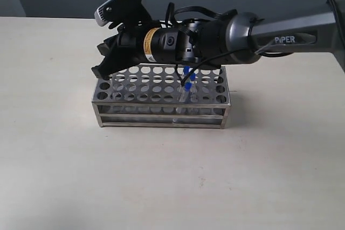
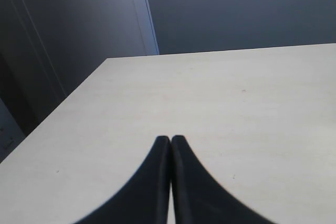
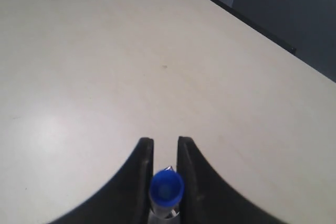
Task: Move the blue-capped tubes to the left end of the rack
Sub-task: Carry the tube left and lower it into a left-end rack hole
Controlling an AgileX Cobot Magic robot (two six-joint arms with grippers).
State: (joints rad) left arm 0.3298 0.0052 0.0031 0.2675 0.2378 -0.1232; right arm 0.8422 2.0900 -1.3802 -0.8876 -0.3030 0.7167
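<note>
The steel rack (image 1: 161, 112) stands in the middle of the table. Three blue-capped tubes stand in holes right of its middle, their caps close together. My right arm reaches across the rack from the right, and its gripper (image 1: 103, 70) hangs over the rack's left end. The right wrist view shows that gripper (image 3: 164, 141) shut on another blue-capped tube (image 3: 166, 190), seen cap-on between the fingers. The exterior view hides this tube behind the gripper. My left gripper (image 2: 170, 138) is shut with nothing in it, over bare table, and does not show in the exterior view.
The right arm's body (image 1: 215, 39) and its cables pass just above the rack's back rows. The pale table (image 1: 172, 187) spreads around the rack on all sides. A dark wall runs behind the table's far edge (image 2: 210, 53).
</note>
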